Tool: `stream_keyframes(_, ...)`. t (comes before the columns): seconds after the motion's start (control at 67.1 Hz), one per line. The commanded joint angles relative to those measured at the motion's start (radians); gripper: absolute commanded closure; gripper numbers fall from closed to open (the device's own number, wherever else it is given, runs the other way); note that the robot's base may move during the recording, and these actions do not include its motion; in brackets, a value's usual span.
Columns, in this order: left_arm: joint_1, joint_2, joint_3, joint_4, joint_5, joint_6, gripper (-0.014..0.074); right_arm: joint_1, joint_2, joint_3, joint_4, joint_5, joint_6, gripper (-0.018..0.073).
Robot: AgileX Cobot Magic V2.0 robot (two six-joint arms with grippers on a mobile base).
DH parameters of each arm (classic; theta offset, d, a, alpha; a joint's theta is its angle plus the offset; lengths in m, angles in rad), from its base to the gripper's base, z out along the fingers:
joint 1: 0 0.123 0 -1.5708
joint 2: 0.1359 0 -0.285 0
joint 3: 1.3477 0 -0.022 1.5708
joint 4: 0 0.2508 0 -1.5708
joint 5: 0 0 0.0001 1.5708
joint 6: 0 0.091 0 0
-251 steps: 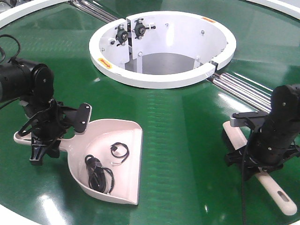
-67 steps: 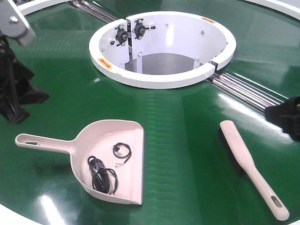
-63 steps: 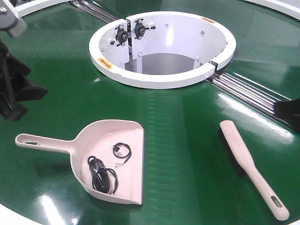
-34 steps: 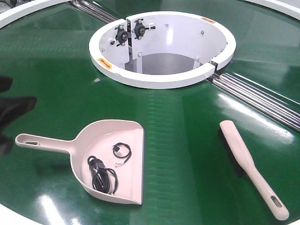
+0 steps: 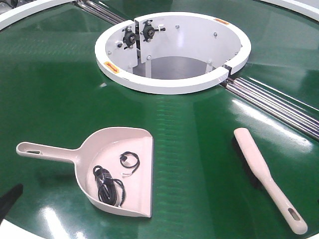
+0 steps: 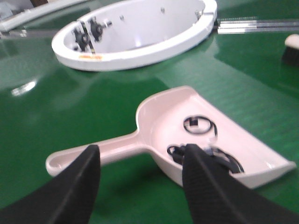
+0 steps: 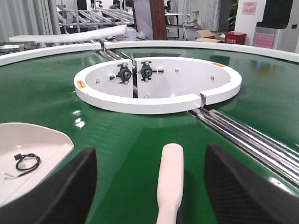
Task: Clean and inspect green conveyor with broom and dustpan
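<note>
The dustpan (image 5: 132, 149) lies flat on the green conveyor (image 5: 199, 149) at front left, handle pointing left, with black cable scraps (image 5: 107, 184) inside. The broom (image 5: 256, 164) lies flat at front right, handle toward the front edge. My left gripper (image 6: 140, 151) is open and empty, raised well clear of the dustpan (image 6: 163, 112) at the front-left corner. Only a dark tip (image 5: 9, 201) of it shows in the front view. My right gripper (image 7: 150, 149) is open and empty, drawn back and raised well clear of the broom (image 7: 170, 182). It is out of the front view.
The white ring-shaped housing (image 5: 172, 82) stands at the belt's centre, with bearings inside. Steel rollers (image 5: 271, 102) run from it to the right, and more (image 5: 102, 12) to the back left. White rim edging (image 5: 15, 231) bounds the front left.
Both arms have pulled back out of the front view, the left one sliding down to the bottom-left corner. The dustpan and broom, held 3.7 s ago, lie released and still.
</note>
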Motion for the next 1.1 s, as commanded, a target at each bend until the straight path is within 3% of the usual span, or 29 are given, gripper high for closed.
stream_keyframes(0.0, -0.009, 0.006, 0.007, -0.027, -0.104, -0.012, 0.0253, 0.001, 0.014, -0.001, -0.001, -0.113, -0.010, 0.0107)
stream_keyframes(0.149, -0.009, 0.006, 0.023, -0.072, -0.138, -0.012, 0.0337, 0.001, 0.014, 0.003, 0.002, -0.112, -0.007, 0.0172)
stream_keyframes(0.283, -0.009, 0.006, 0.023, -0.147, -0.135, -0.011, 0.0592, 0.001, 0.014, 0.003, 0.004, -0.105, -0.007, 0.0447)
stream_keyframes(0.343, -0.009, 0.006, 0.023, -0.146, -0.143, -0.010, 0.0605, 0.001, 0.014, 0.003, 0.004, -0.106, -0.005, 0.0577)
stream_keyframes(1.087, -0.009, 0.006, 0.024, -0.146, -0.175, -0.010, 0.0604, 0.001, 0.014, 0.003, 0.003, -0.121, -0.005, 0.0568)
